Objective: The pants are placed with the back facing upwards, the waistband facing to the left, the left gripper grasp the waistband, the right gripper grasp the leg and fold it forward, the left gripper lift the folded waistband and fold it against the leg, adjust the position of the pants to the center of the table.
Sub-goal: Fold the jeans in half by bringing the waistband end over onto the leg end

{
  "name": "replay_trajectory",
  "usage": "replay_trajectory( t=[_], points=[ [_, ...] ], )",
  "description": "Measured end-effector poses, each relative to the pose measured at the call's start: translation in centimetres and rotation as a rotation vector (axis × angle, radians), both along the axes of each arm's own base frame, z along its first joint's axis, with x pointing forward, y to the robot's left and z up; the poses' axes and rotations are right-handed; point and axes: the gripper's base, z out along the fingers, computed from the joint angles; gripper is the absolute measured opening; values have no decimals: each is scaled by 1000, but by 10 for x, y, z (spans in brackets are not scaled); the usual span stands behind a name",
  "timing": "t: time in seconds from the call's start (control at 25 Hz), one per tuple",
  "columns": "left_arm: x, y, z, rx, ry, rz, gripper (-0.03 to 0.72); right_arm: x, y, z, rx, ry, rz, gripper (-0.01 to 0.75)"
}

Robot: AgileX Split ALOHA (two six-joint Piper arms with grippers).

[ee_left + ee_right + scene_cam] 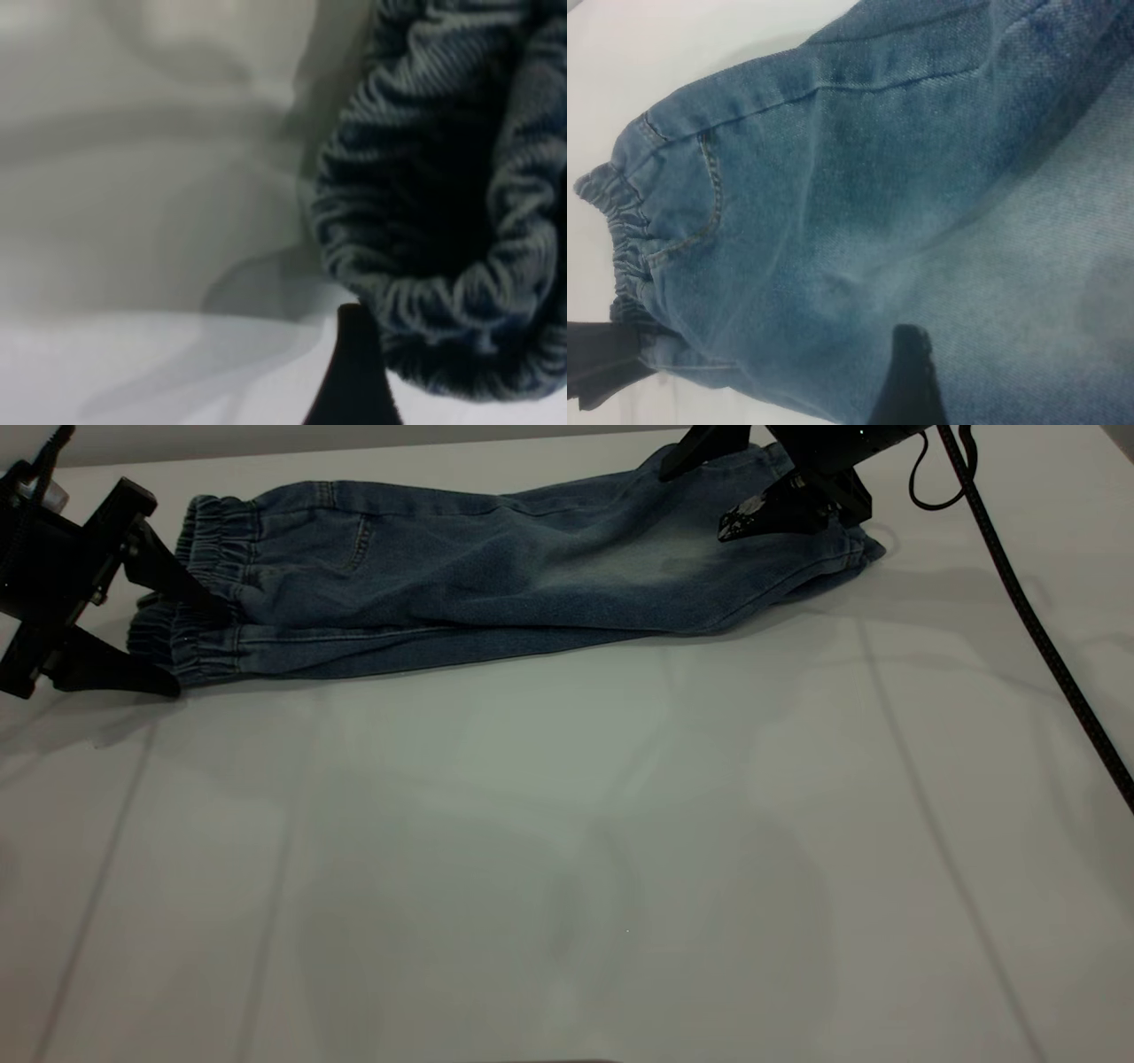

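The blue denim pants (496,580) lie folded lengthwise along the far part of the white table (567,841), with the waistband (208,558) at the left. My left gripper (197,646) is open at the waistband's doubled edge, one finger above it and one at its front. The left wrist view shows one black finger (354,376) beside the ruffled waistband (425,221). My right gripper (693,505) hovers open over the faded leg (673,558) at the far right. In the right wrist view its finger (908,381) stands over the denim (904,204).
A black cable (1036,629) runs down the right side of the table from the right arm. The pants lie close to the far edge. The left gripper's finger (602,359) shows at the waistband in the right wrist view.
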Motion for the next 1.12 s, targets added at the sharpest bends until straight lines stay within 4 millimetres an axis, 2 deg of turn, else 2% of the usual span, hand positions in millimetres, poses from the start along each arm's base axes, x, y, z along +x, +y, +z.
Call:
replay_trajectory(
  t=[0.32,0.44,0.56,0.72,0.8,0.96,1.12],
  points=[
    [2,-1,-14,-50,15,64,517,0,0,0,2,1,3,498],
    [5,-4,-17,-69,4,72,486,0,0,0,3,1,4,498],
    [7,-6,-18,-61,-2,88,381,-1,1,0,6,1,9,498],
    [8,-9,-22,-34,-5,90,150,-3,3,2,28,4,43,498],
    [8,-10,-22,-23,-10,85,95,-4,7,2,33,5,60,498],
    [9,-11,-17,0,-38,40,90,-3,26,10,37,-26,110,498],
    [11,-12,4,42,-96,-24,87,0,61,27,4,-104,185,498]
  ],
)
